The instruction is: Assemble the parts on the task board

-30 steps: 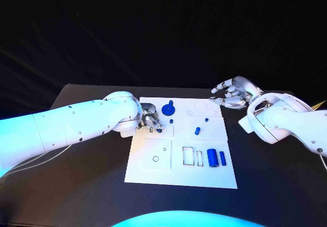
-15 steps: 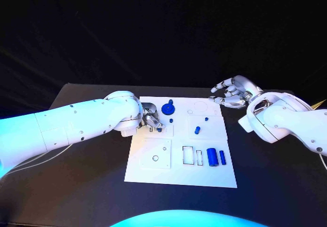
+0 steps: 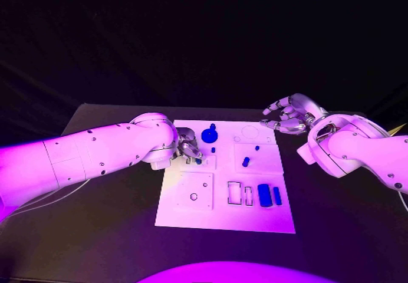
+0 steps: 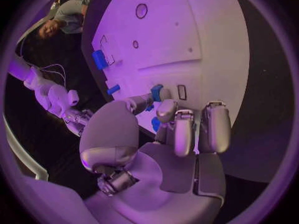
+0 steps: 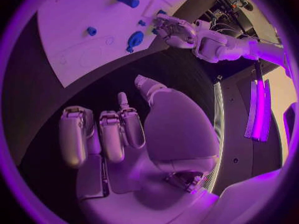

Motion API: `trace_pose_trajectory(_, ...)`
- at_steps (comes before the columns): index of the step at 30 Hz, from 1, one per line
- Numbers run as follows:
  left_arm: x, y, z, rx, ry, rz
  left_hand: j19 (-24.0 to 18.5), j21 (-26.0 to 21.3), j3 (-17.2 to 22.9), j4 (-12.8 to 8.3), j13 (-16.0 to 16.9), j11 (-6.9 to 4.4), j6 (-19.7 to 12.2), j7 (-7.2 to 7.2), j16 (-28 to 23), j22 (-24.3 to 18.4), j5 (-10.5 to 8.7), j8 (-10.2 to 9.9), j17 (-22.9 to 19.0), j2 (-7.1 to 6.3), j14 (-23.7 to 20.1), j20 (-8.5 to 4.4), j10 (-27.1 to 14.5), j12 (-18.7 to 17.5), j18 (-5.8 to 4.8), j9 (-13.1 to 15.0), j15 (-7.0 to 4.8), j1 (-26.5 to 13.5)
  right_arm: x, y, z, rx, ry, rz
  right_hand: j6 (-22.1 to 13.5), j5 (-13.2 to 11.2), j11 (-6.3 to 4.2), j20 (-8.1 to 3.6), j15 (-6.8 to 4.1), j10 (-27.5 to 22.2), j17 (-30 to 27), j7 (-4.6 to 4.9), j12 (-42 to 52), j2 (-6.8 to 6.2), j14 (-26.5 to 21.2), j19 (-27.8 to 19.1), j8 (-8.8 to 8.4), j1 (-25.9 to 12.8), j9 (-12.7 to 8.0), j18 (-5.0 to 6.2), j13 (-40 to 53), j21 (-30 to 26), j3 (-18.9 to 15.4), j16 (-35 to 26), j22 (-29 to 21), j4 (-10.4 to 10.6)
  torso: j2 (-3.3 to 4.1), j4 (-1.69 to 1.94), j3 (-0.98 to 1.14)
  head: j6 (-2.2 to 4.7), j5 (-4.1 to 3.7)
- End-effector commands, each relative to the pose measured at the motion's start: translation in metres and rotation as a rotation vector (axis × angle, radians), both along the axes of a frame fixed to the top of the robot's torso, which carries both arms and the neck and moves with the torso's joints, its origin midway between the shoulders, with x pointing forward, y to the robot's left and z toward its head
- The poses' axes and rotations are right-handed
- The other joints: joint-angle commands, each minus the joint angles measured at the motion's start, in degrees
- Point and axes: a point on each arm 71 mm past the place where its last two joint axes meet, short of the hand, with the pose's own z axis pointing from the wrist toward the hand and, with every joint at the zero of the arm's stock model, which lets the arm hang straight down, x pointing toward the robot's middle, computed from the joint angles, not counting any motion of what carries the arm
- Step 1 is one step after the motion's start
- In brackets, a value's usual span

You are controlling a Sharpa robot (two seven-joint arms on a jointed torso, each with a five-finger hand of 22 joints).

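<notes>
The white task board lies mid-table. My left hand hovers over its near-left back corner and pinches a small blue part between thumb and fingers. On the board I see a blue round disc, a short blue peg and two blue cylinders side by side. My right hand hangs off the board's back right corner, fingers apart and loosely curled, holding nothing. The right wrist view shows the board, the disc and my left hand.
Rectangular and round recesses are cut into the board's front half. Black table surrounds the board on every side. My left forearm crosses the table's left part.
My left hand has stayed in place with the small blue part still in its fingers. The right hand has stayed where it was.
</notes>
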Motion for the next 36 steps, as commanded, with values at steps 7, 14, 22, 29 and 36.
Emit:
trace_pose_trajectory(7, -0.002, -0.001, -0.005, 0.005, 0.019, -0.01, 0.3, 0.02, -7.8, 3.28, 0.1, -0.1, 0.85, -0.16, 0.27, 1.43, 0.14, -0.89, 13.97, -1.43, 5.59, -0.28, 0.01, -0.18, -0.85, 0.45, -0.39, -2.43, -0.001, 0.001, 0.001, 0.001, -0.009, 0.013, 0.25, 0.29, 0.1, 0.18, -0.02, -0.47, 15.08, -0.2, -0.21, -0.12, 5.98, 1.4, 0.32, -0.29, -0.08, 0.37, 7.03, -0.35, 0.16, 0.36, 9.85, 0.32, 0.0, 0.04, -0.01, 0.07, -0.05)
trace_pose_trajectory(14, -0.001, 0.001, -0.005, 0.005, 0.017, -0.003, 0.37, -0.06, -14.05, 7.25, 0.29, -0.14, 1.12, -0.22, 0.26, 1.5, 0.18, -1.47, 13.98, -1.75, 5.59, -0.31, 0.07, -0.17, -0.86, 0.74, -0.42, -2.43, -0.001, 0.0, 0.001, 0.002, -0.009, 0.012, 0.24, 0.28, 0.1, 0.17, -0.02, -0.53, 15.08, -0.2, -0.28, -0.13, 5.98, 1.36, 0.32, -0.33, -0.08, 0.38, 6.96, -0.43, 0.15, 0.36, 9.8, 0.34, -0.01, 0.0, -0.01, 0.0, 0.01)
trace_pose_trajectory(22, -0.001, 0.004, -0.005, 0.005, 0.013, 0.006, 0.43, -0.07, -16.47, 8.91, 0.5, -0.21, 1.24, -0.3, 0.31, 1.59, 0.1, -1.67, 14.07, -1.92, 5.62, -0.36, 0.2, -0.08, -0.87, 0.89, -0.48, -2.05, -0.001, 0.0, 0.001, 0.002, -0.009, 0.011, 0.24, 0.28, 0.1, 0.17, -0.02, -0.53, 15.08, -0.2, -0.28, -0.13, 5.98, 1.36, 0.32, -0.33, -0.08, 0.38, 6.96, -0.43, 0.15, 0.36, 9.8, 0.34, 0.02, -0.02, -0.01, 0.03, 0.07)
trace_pose_trajectory(29, -0.002, 0.01, 0.001, -0.014, 0.001, 0.019, 0.4, -0.09, -16.79, 9.03, 0.29, -0.21, 1.25, -0.3, 0.22, 1.55, 0.1, -1.7, 13.92, -1.89, 5.57, -0.36, 0.08, -0.23, -0.86, 0.92, -0.49, -2.05, -0.001, -0.001, 0.001, 0.003, -0.011, 0.008, 0.21, 0.25, 0.1, 0.17, -0.01, -0.55, 15.08, -0.19, -0.3, -0.18, 5.98, 1.32, 0.33, -0.46, -0.09, 0.4, 6.95, -0.51, 0.14, 0.36, 9.75, 0.45, -0.04, -0.02, 0.01, 0.28, -0.06)
trace_pose_trajectory(36, -0.001, 0.014, 0.02, -0.074, -0.011, 0.041, -0.74, -0.71, -18.26, 9.11, -0.69, -0.01, 0.6, -0.07, -0.31, 0.17, 0.15, -2.16, 13.06, -1.74, 5.27, -0.33, -0.81, -1.02, -0.55, 0.97, -0.34, -1.82, 0.0, -0.003, 0.001, 0.002, -0.012, 0.002, 0.2, 0.24, 0.1, 0.17, -0.01, -0.58, 15.08, -0.19, -0.33, -0.19, 5.98, 1.33, 0.34, -0.5, -0.09, 0.4, 6.91, -0.5, 0.14, 0.36, 9.76, 0.47, -0.1, 0.02, 0.07, 0.69, 0.0)
